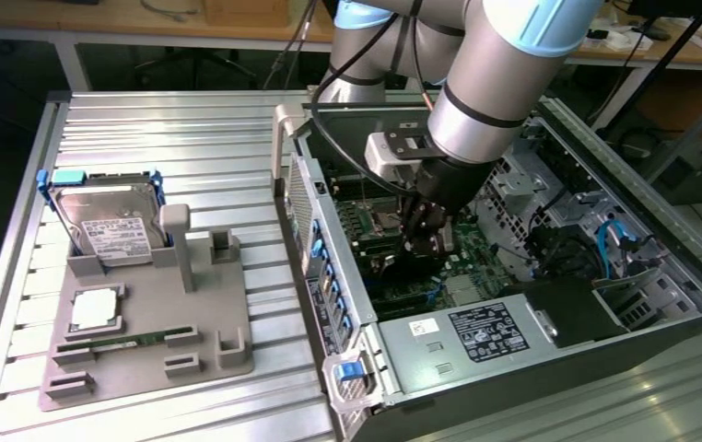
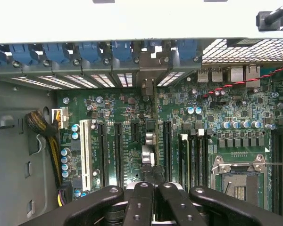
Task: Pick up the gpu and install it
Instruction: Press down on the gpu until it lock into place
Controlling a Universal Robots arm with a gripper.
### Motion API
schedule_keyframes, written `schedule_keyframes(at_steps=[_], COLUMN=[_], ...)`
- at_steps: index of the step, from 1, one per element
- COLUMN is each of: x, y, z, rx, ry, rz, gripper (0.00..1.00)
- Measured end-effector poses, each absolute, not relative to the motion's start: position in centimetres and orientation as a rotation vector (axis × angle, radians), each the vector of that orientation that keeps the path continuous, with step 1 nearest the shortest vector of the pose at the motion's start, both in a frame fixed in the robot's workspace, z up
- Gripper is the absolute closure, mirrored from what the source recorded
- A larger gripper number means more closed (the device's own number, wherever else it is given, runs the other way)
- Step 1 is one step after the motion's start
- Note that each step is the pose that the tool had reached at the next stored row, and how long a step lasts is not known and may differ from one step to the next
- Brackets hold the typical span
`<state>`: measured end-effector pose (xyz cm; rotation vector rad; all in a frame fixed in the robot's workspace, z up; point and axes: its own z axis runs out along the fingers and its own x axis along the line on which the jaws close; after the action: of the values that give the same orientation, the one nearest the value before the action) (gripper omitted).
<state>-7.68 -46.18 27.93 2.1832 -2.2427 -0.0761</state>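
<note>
The gpu (image 2: 148, 151) stands edge-on in a slot of the green motherboard (image 2: 127, 117), with its silver bracket (image 2: 147, 87) against the row of rear slot covers. My gripper (image 2: 154, 189) is directly over the card's upper edge, its black fingers (image 2: 140, 200) closed against each other. I cannot tell whether they pinch the card or only rest on it. In the exterior view the gripper (image 1: 427, 241) reaches down into the open computer case (image 1: 326, 276), just above the motherboard, and the arm hides the card.
The grey parts holder (image 1: 142, 350) at the exterior view's left carries a hard drive (image 1: 111, 221) and a RAM stick (image 1: 130, 341). Case walls, the power supply (image 1: 474, 333) and cables (image 1: 615, 241) surround the gripper. A CPU socket (image 2: 238, 181) and a white slot (image 2: 86, 153) flank the card.
</note>
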Motion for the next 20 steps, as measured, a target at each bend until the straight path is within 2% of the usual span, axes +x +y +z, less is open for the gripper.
schedule_keyframes(at_steps=[7, 11, 20], x=[-7.7, -8.2, -10.8], y=[-46.2, -46.2, -46.2], z=[28.0, 29.7, 30.5], rx=[2.183, 2.183, 2.174], ry=[-2.243, -2.242, -2.234], rz=[-0.076, -0.077, -0.100], gripper=[0.89, 0.89, 0.89])
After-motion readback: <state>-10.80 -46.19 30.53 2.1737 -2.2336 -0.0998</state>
